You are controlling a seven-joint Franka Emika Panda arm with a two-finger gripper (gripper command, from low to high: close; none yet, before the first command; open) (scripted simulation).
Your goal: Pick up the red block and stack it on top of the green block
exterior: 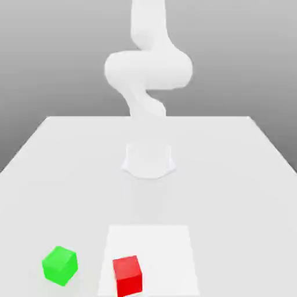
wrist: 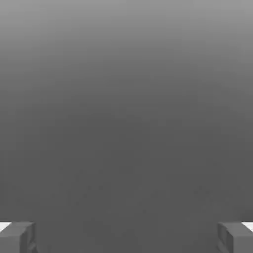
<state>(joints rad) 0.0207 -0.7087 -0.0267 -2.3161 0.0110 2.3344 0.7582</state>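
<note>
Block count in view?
2. Red block on the white square, near its edge toward the exterior view's left; green block off the square, farther to that view's left.

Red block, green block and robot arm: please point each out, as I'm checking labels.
Red block [exterior: 128,276]: exterior view, front face.
Green block [exterior: 60,266]: exterior view, middle of its visible sides.
Robot arm [exterior: 149,70]: exterior view, thick bent section.

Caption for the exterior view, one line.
Red block on a white square, green block off it, robot arm behind.
</note>
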